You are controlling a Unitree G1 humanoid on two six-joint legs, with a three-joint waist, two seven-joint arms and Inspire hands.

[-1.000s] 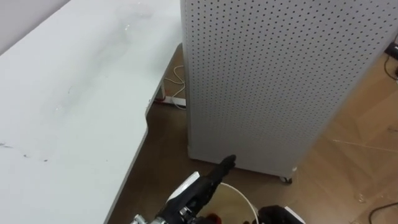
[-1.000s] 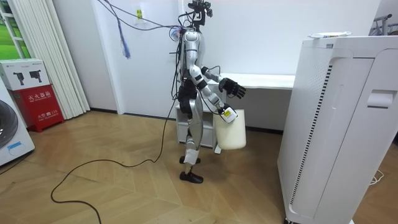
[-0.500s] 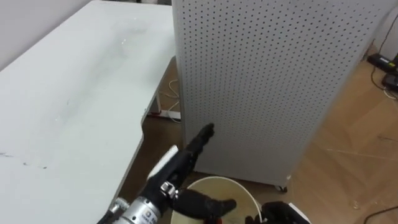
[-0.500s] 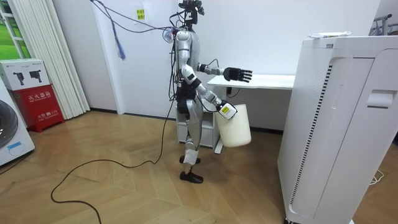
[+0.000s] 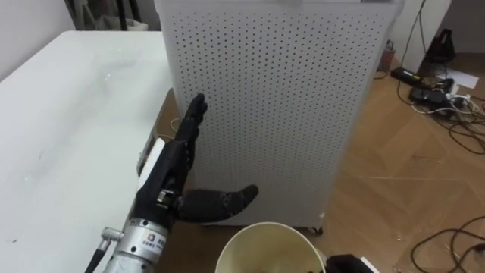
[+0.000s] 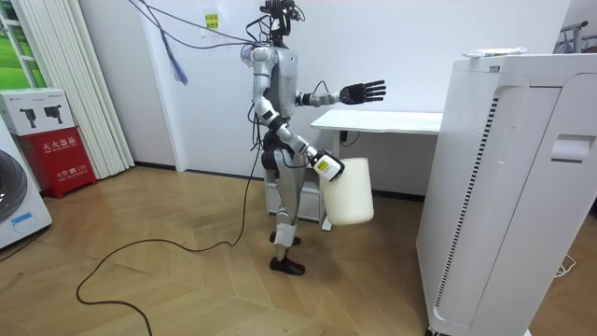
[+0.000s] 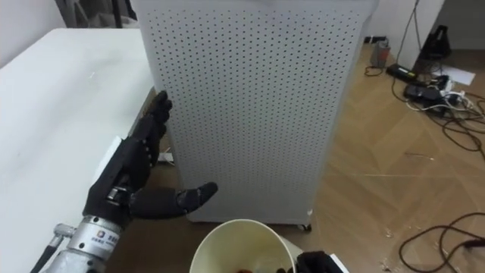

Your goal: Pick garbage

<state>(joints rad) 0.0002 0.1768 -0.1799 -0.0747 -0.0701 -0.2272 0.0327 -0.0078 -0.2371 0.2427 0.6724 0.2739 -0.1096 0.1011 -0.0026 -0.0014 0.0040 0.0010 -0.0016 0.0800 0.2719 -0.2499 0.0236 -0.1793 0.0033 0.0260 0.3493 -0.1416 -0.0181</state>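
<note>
I stand beside a white table (image 5: pixel 68 136), with a cream waste bin (image 6: pixel 347 191) hanging at my right hand (image 6: pixel 322 166), which grips its rim. The bin's round open rim (image 5: pixel 265 231) shows at the bottom of the eye views, and the dark edge of my right hand (image 5: pixel 345 264) sits just right of it. Something small and reddish lies inside the bin (image 7: pixel 241 269). My left hand (image 5: pixel 178 163) is raised at the table's corner, fingers straight, thumb spread, holding nothing. In the room view the left hand (image 6: pixel 362 91) reaches out above the table.
A tall white perforated cabinet on castors (image 5: pixel 265 106) stands right ahead, close to the table's edge. Cables and plugs lie on the wooden floor at the right (image 5: pixel 447 91). A red box (image 6: pixel 51 131) stands by the curtain at the room view's left.
My left arm has lifted from down by the bin to well above the table, fingers spreading straight. The head view has swung up and to the right. The bin stays at my right hand.
</note>
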